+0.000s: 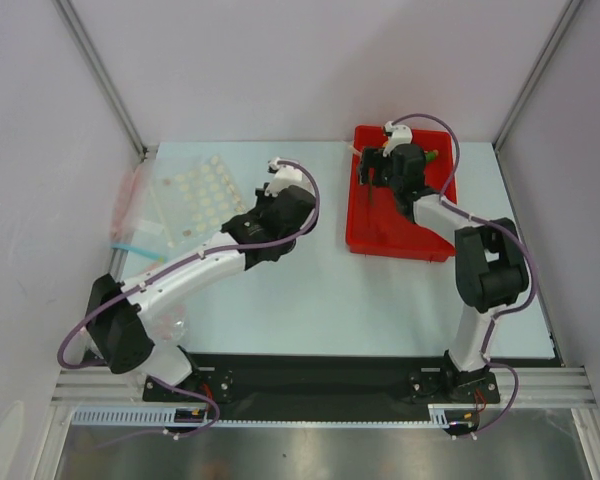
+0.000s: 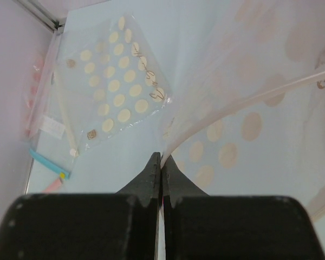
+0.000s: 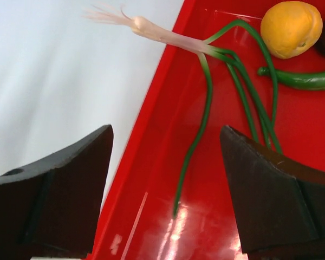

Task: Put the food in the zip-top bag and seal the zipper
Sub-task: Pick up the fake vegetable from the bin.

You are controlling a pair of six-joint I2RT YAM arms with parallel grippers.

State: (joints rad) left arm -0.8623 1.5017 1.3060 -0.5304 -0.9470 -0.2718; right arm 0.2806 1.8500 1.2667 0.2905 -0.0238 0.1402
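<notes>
The right gripper (image 3: 165,135) hangs over the red tray (image 3: 151,179) with its fingers wide apart. The green stalks (image 3: 206,103) lie on the tray floor in the gap, nearer one finger. Their long axis runs away from the gripper, across the closing line, and the pale root end pokes over the tray's rim. The lemon (image 3: 291,30) and chili (image 3: 309,79) lie beyond, off to the side. The left gripper (image 2: 161,162), well apart, is pinched shut on the dotted bag (image 2: 249,81). The right arm is clearly nearer the food.
</notes>
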